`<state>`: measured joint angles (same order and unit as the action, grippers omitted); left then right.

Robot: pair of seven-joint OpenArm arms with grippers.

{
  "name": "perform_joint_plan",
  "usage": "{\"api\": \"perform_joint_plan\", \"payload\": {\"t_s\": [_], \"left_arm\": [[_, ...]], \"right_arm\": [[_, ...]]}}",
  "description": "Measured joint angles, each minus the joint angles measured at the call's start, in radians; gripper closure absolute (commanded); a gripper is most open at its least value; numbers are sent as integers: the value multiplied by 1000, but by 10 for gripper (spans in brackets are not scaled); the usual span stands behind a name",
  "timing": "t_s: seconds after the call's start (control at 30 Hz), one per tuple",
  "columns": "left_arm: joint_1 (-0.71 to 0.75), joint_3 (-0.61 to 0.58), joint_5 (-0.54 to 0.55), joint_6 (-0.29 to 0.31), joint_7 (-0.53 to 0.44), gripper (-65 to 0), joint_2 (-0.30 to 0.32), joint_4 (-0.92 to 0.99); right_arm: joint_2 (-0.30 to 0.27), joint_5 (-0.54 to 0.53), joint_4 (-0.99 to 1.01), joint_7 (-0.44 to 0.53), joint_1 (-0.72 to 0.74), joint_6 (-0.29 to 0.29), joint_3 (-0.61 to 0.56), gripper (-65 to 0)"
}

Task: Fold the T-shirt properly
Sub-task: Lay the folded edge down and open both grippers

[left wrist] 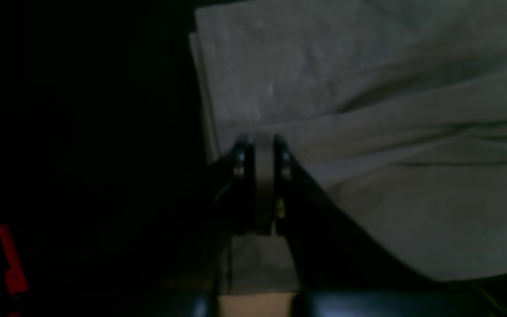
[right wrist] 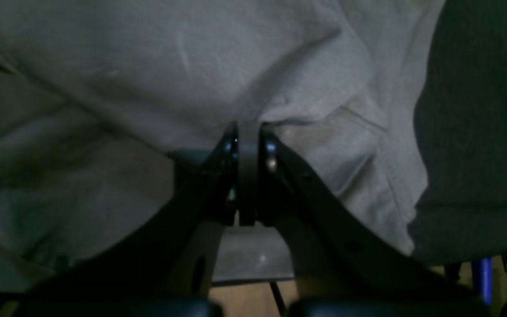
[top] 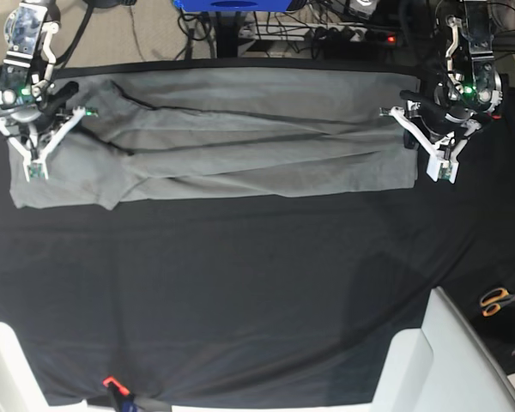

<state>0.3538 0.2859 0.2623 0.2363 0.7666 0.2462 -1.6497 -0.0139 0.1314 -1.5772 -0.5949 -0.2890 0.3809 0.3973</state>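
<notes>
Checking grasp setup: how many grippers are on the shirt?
2: left gripper at the T-shirt's right end in base view, right gripper at its left end. Both shut.

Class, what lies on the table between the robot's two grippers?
The base view shows the plain mid-grey T-shirt stretched lengthwise from left gripper to right gripper.

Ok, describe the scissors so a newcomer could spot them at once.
Start from the black table cloth covering the whole work surface. Follow its edge on the side of the left gripper, past the white block. The scissors lie there, the only thing with orange handles.
</notes>
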Motion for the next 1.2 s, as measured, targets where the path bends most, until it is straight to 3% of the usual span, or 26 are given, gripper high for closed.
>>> {"api": "perform_joint_plan", "payload": {"t_s": [0.2,0.97,1.13,1.2], "left_arm": [[0,-2,0,0,-51,0,-3,19],[4,-2,0,3,-51,0,-3,83],[7,-2,0,3,-51,0,-3,83],[10,-2,0,0,-52,0,-3,83]], "right_arm": [[0,0,-5,0,-5,0,0,0],[1,-3,-7,-20,-30,-7,0,0],[24,-3,-6,-20,-24,-7,2,-14],[22,-3,-7,-20,-24,-7,2,-59]]}}
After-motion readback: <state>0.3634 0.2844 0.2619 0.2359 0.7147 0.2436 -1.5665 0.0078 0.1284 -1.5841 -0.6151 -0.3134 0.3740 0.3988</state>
